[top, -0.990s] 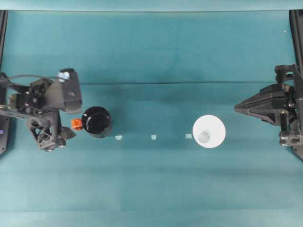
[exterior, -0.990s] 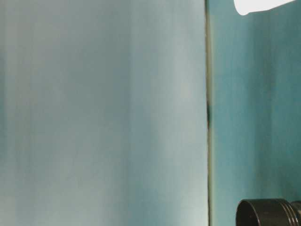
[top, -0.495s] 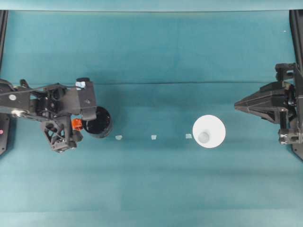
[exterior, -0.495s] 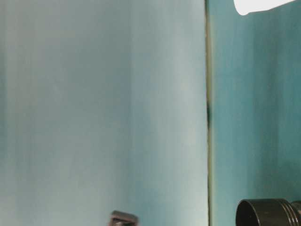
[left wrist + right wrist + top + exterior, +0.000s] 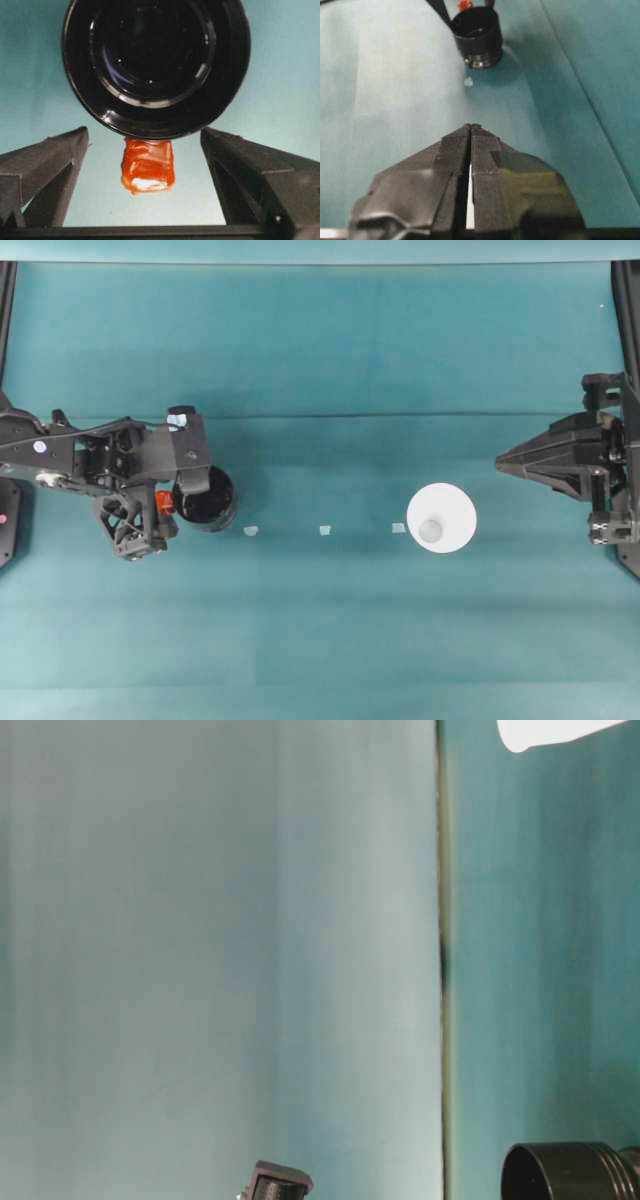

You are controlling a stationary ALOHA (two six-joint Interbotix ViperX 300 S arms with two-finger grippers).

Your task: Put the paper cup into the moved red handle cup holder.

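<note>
left gripper (image 5: 147,150): fingers spread wide, holding nothing. 1 finger (image 5: 45,160) on each side of the red handle tab (image 5: 148,165), both apart from it, no contact.
red handle cup holder (image 5: 207,498): upright on the cloth, just past the left fingertips; tab points back into the gap between them. Not yet at the cup, so step in hand reads as grabbing the tab to shift the holder.
how to do it: push in a touch so the pads cover the tab's flat faces, keep it centred in the gap, then close. Tab is small; an off-centre pinch would likely spin the holder. Keep the tips off the black rim.
right gripper (image 5: 471,131): fingers pressed together, empty, parked well short of anything.
paper cup (image 5: 441,518): standing alone, between the right fingertips and the holder, nearer the right ones, untouched.
materials: holder is glossy black, round, hard-looking, ribbed near the base (image 5: 481,60) in the right wrist view. Tab looks like shiny wrinkled orange-red tape. Cup is matte white, tapered, likely light and easy to crush.
table cloth (image 5: 320,630): teal, matte, faint creases, 3 small pale markers (image 5: 325,530) in a row between holder and cup.
</note>
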